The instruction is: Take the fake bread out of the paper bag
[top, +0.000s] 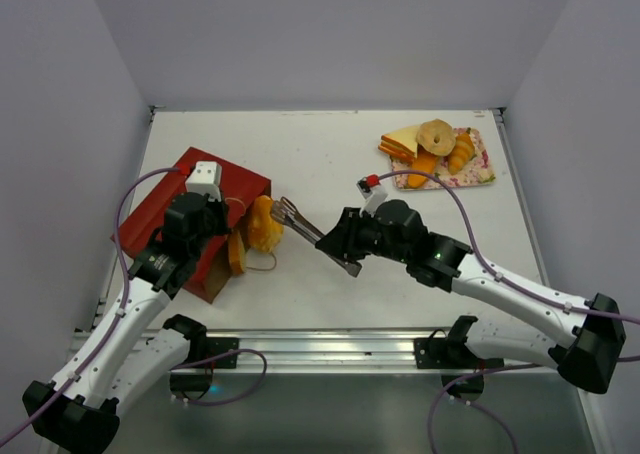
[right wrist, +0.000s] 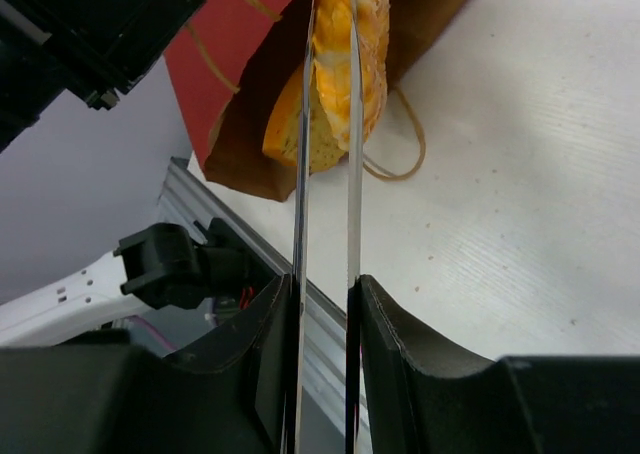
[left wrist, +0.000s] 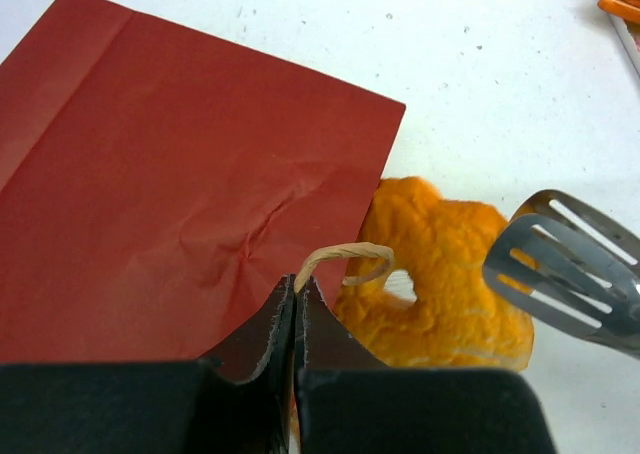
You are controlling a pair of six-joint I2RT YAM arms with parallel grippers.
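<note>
Nearest the front edge of the bench [top: 330, 144], left of the middle, a second piece [top: 237, 253] of orange bread sits in the brown mouth of the paper bag [left wrist: 170, 194]. From the right wrist view it is partly inside. A tan loop lies on the white surface just beside it.

The bag itself lies flat, red side up, close to the left edge, with its mouth turned toward the middle of the bench. The left gripper [left wrist: 297, 292] is over that mouth with its fingers pressed together on a loop handle [left wrist: 345, 251], whose thin tan curl stands up right at the fingertips.

Just outside the mouth lies the fake bread [top: 264, 224] – a bright orange, knobbly piece, touching the bag's open edge. From the middle of the bench the right gripper [right wrist: 325, 309] reaches in toward it, clamped on a pair of slotted metal tongs [top: 305, 226]. The two blades run forward from between its fingers, and their tips meet the bread's right side. In the right wrist view the bread shows between the blades and past one of them – whether they actually pinch it, we cannot tell.

Toward the far right corner sits a flowered tray [top: 487, 174] carrying a bagel [top: 436, 136], a sandwich [top: 400, 144] and more orange pastries.
</note>
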